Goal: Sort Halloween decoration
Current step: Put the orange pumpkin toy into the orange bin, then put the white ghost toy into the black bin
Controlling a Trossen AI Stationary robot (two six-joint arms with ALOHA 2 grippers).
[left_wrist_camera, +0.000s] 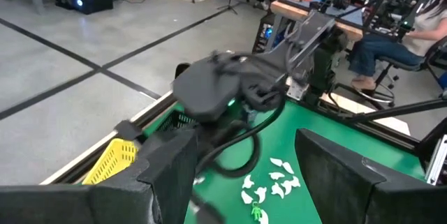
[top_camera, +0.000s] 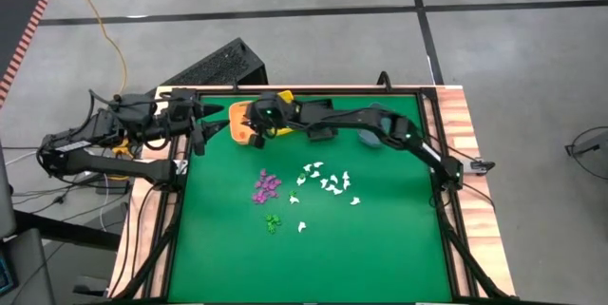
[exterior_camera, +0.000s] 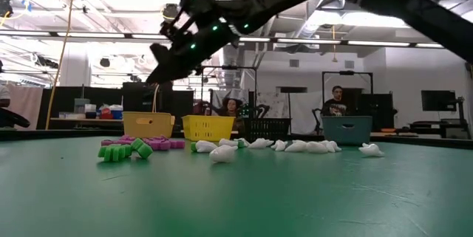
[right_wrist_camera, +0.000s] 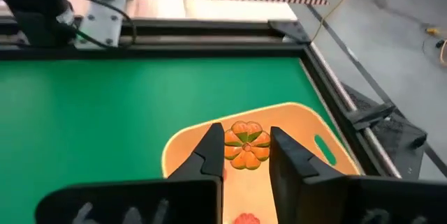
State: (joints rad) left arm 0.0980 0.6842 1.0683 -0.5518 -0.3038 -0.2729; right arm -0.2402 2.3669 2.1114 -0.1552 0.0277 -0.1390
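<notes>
An orange pumpkin-shaped Halloween decoration (right_wrist_camera: pixel 246 142) sits between the fingers of my right gripper (right_wrist_camera: pixel 246 157), which hangs over the orange bin (right_wrist_camera: pixel 307 130) at the table's far left (top_camera: pixel 255 130). White decorations (top_camera: pixel 328 180), purple ones (top_camera: pixel 267 186) and green ones (top_camera: pixel 273 221) lie loose in the middle of the green mat. My left gripper (left_wrist_camera: pixel 244 151) waits open and empty at the far left edge (top_camera: pixel 197 124). My right gripper pinches the orange pumpkin piece by its two opposite sides (right_wrist_camera: pixel 226 147) between its two fingertips. The fingers slant downward, reaching from the table's right toward its far left corner. The piece is lifted clear, above the orange bin's floor.
Along the far edge stand a yellow basket (exterior_camera: pixel 207 128), a black basket (exterior_camera: pixel 266 128) and a teal bin (exterior_camera: pixel 347 128). Another orange piece (right_wrist_camera: pixel 246 218) lies in the orange bin. A raised black frame (top_camera: pixel 446 200) rims the mat. People sit beyond the table.
</notes>
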